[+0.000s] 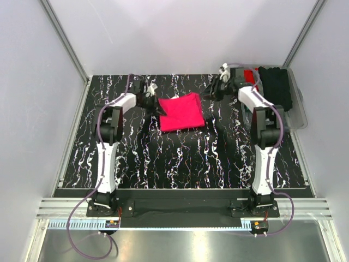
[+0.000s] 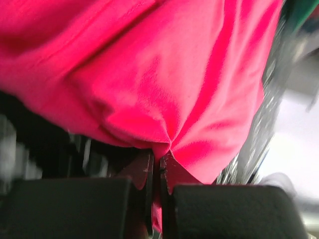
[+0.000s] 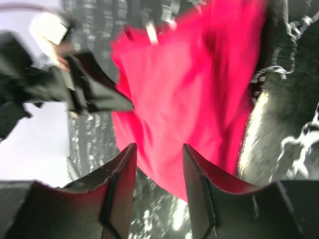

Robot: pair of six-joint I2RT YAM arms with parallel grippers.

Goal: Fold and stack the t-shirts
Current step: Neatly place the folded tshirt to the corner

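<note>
A bright pinkish-red t-shirt [image 1: 181, 112] lies folded in a rough rectangle on the black marbled table at the back middle. My left gripper [image 1: 157, 107] is at its left edge, shut on a pinch of the red cloth [image 2: 164, 144]; the cloth fills the left wrist view. My right gripper [image 1: 210, 94] is open and empty, just off the shirt's right far corner; the shirt [image 3: 189, 99] shows beyond its fingers [image 3: 122, 174], with a small white neck label [image 3: 151, 34]. More shirts, black [image 1: 277, 87] and red [image 1: 251, 75], lie in a bin at the back right.
A clear plastic bin [image 1: 299, 112] stands at the table's back right edge and holds the other shirts. White walls with metal frame posts close in the table on three sides. The left arm [image 3: 75, 84] shows in the right wrist view, beside the shirt.
</note>
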